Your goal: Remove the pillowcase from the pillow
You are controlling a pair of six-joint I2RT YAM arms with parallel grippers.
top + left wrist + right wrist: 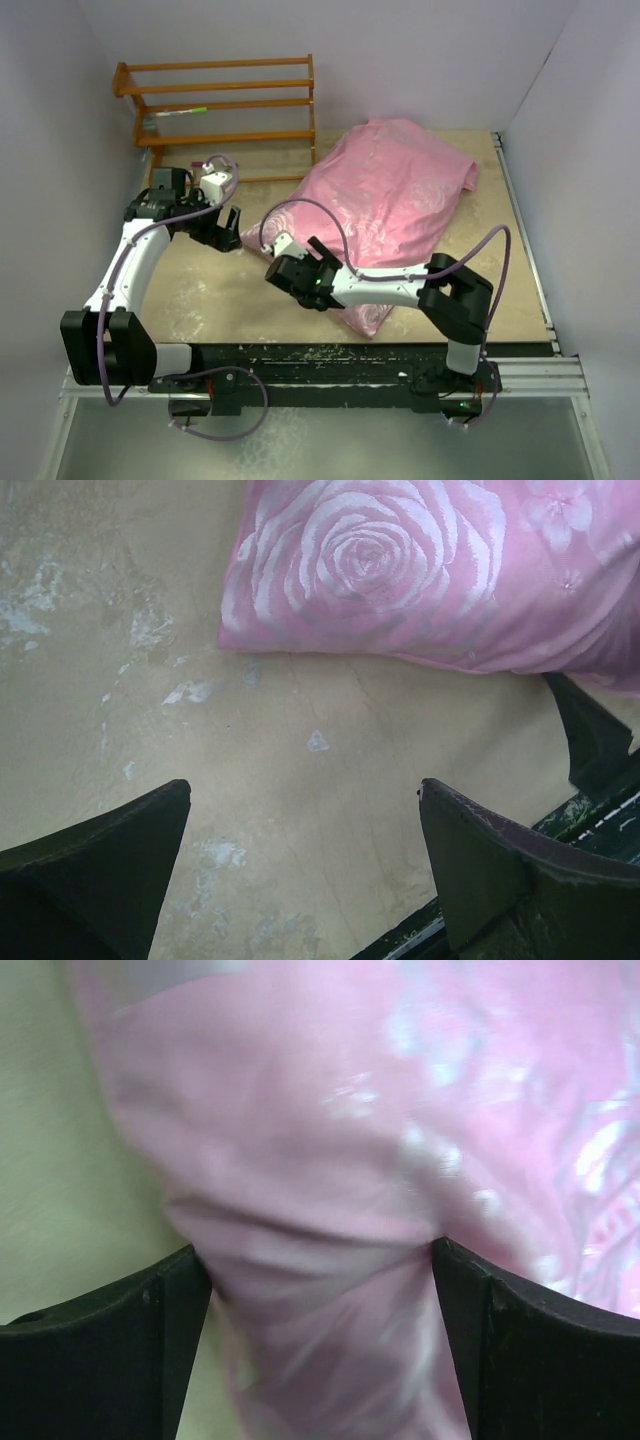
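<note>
**Top view.** Noted pillowcase (390, 190) lying plump and slantwise across right half of worktop (215, 290). Far corner up near back right, near corner down at front edge beside right arm. No sight of pillow itself: wrapped all round in glossy pink cloth. Logged wooden rack (225, 100) at back left, its right end near pillowcase's far left side. Placed left gripper (222, 228) well above bare worktop, just left of pillowcase's left corner and not touching it. Placed right gripper (312, 256) at pillowcase's near-left edge, reached in from right across the cloth.

**Left wrist view.** Looking down on scuffed, bare worktop (250, 740) framed by both fingers (110, 870) of left gripper (305, 830). Spread wide, nothing held. Picked out a corner of pillowcase (400, 570) ahead of the tips, with a large pale rose on pink, apart from both fingers. Marked a dark pointed part (590, 740) at right, just beside cloth's lower edge. Probably a piece of the other arm, though hard to tell at this angle.

**Right wrist view.** Blurred throughout. Filled mostly with pillowcase (330, 1110), with a strip of worktop (60, 1160) down left side. Found right gripper (318, 1260) spread wide around a bulging fold of pink cloth. Cloth lying between fingers (110, 1350) and up against both inner faces. Not clamped shut. Cannot tell through the blur whether pressing on the fold or merely beside it.
</note>
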